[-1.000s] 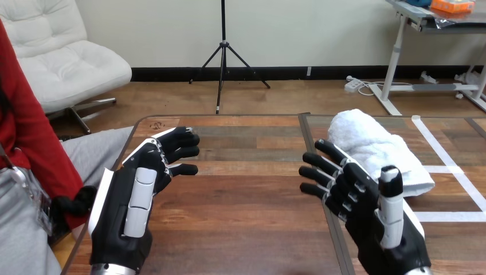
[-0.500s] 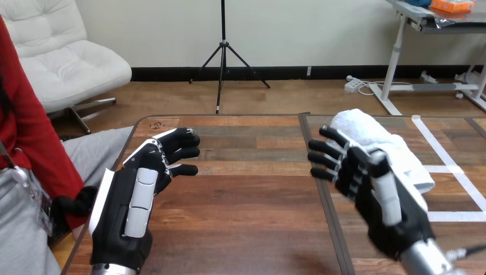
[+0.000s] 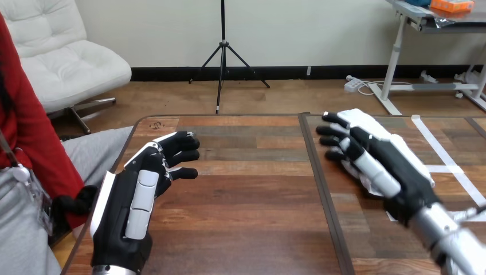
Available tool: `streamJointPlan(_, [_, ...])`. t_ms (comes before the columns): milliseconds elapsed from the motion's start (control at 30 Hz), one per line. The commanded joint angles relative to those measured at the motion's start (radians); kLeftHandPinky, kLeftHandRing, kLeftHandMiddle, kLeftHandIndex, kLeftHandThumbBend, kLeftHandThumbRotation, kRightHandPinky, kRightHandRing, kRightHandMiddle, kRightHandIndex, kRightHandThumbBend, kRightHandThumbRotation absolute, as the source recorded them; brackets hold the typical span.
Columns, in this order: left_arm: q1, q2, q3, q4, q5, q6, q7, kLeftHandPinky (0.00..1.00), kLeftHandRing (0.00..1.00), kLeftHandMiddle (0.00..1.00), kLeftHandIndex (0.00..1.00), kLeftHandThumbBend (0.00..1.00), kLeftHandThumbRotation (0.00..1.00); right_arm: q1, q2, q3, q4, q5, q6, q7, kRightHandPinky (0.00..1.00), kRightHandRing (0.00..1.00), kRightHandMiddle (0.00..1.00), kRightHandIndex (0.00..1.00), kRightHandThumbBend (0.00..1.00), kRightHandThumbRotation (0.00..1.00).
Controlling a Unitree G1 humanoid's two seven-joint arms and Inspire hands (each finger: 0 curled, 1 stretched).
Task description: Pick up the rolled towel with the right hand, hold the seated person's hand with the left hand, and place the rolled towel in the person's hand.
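Note:
The rolled white towel [image 3: 383, 125] lies on the right half of the wooden table [image 3: 252, 200], at its far side. My right hand [image 3: 390, 163] lies over the towel, palm down, fingers straight and pointing left and away; it is open and hides most of the roll. My left hand [image 3: 134, 197] hovers open over the table's near left part, fingers relaxed and pointing right. The person sits at the view's left edge, with a red sleeve [image 3: 34, 149] beside my left hand and apart from it.
White tape lines [image 3: 453, 169] mark a box on the table's right end, next to the towel. A dark seam [image 3: 321, 189] splits the table top into two halves. The table's left edge runs close to the person's lap.
My right hand has moved forward and right, turning palm down from beside the towel to over it. The left hand has barely moved.

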Motion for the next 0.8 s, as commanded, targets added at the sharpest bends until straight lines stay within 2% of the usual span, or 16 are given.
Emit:
streamJointPlan(0, [-0.083,-0.019,0.01,0.005,0.006,-0.024,0.011,0.64,0.73,0.73,0.7,0.79,1.0,-0.249,-0.063,0.0,0.118,-0.081,-0.086,-0.039,0.82,0.89,0.87,0.89,1.0,0.86])
streamJointPlan(133, [-0.083,-0.019,0.012,0.012,0.004,-0.029,0.009,0.63,0.72,0.73,0.69,0.78,1.0,-0.295,-0.07,0.0,0.18,-0.09,-0.104,-0.03,0.84,0.9,0.88,0.9,1.0,0.87])
streamJointPlan(333, [-0.081,-0.017,0.012,0.02,-0.001,-0.041,0.001,0.63,0.72,0.73,0.7,0.76,1.0,-0.363,-0.087,0.013,0.269,-0.135,-0.118,-0.038,0.87,0.91,0.89,0.92,1.0,0.87])
streamJointPlan(567, [-0.08,-0.016,0.011,0.022,-0.003,-0.048,-0.004,0.62,0.72,0.73,0.7,0.75,1.0,-0.441,-0.112,0.038,0.401,-0.207,-0.165,-0.069,0.88,0.92,0.91,0.94,1.0,0.88])
streamJointPlan(767, [-0.081,-0.017,0.011,0.026,-0.015,-0.052,-0.014,0.62,0.72,0.73,0.69,0.74,1.0,-0.5,-0.117,0.044,0.498,-0.237,-0.193,-0.091,0.88,0.92,0.92,0.96,1.0,0.88])
